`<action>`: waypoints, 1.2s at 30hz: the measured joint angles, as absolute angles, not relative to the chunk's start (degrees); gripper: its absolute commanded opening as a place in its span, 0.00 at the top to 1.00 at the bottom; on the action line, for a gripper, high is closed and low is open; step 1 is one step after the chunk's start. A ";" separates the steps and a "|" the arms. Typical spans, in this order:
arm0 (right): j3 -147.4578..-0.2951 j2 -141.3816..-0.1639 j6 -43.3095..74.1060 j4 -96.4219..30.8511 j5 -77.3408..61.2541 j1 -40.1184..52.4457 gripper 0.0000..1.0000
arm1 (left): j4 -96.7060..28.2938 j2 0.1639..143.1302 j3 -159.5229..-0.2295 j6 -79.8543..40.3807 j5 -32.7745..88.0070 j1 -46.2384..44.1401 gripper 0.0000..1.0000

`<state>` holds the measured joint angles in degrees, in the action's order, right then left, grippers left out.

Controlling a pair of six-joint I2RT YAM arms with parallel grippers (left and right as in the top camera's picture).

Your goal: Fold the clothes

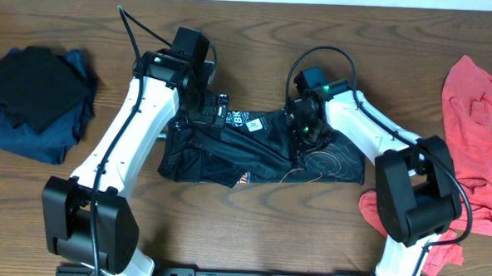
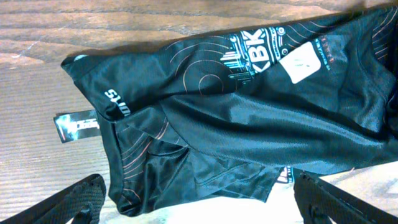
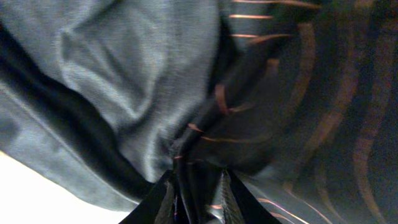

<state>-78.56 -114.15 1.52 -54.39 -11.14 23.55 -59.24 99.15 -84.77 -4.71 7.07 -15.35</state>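
The black jersey (image 1: 254, 151) with thin orange contour lines lies crumpled in the middle of the table, partly folded over itself. My left gripper (image 1: 207, 118) hovers over its upper left part. In the left wrist view that gripper (image 2: 199, 210) is open wide, its fingers (image 2: 68, 202) standing either side of the jersey's (image 2: 249, 106) hem, holding nothing. My right gripper (image 1: 300, 144) presses into the jersey's right half. Seen from the right wrist, it (image 3: 196, 194) is shut on a bunched fold of the jersey (image 3: 124, 74). A coral-red shirt (image 1: 479, 123) lies at the table's right edge.
A heap of dark blue and black clothes (image 1: 35, 100) sits at the far left. A small black tag (image 2: 78, 126) sticks out from under the jersey's edge. Bare wooden table (image 1: 259, 22) runs behind the jersey.
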 measured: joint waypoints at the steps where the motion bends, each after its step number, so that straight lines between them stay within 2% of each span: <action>1: -78.78 -113.45 1.89 -54.54 -9.80 23.55 0.76 | -59.33 99.15 -84.77 -4.71 7.07 -15.22 0.02; 3: -78.98 -111.33 2.59 -54.54 -7.14 23.55 0.74 | -59.66 99.15 -84.77 -4.71 7.09 -14.59 0.02; 5: -79.11 -108.16 3.44 -54.54 -4.40 23.55 0.68 | -59.83 99.15 -84.77 -4.71 7.07 -13.54 0.02; 7: -79.40 -104.03 4.43 -54.33 -2.09 23.55 0.54 | -59.83 99.15 -84.77 -4.71 7.07 -11.97 0.02; 8: -79.68 -102.15 4.62 -54.15 -1.34 23.55 0.52 | -59.83 99.15 -84.77 -4.71 7.07 -10.92 0.02; 13: -80.66 -96.49 4.84 -53.84 0.73 23.53 0.52 | -59.81 99.15 -84.77 -4.71 7.09 -7.09 0.02; 23: -80.66 -96.57 5.02 -55.07 1.58 22.81 0.51 | -59.29 100.88 -82.96 -4.67 7.42 -6.00 0.02; 36: -80.66 -96.60 5.02 -56.55 2.39 21.32 0.50 | -48.71 106.76 -73.01 1.52 11.99 -2.87 0.02</action>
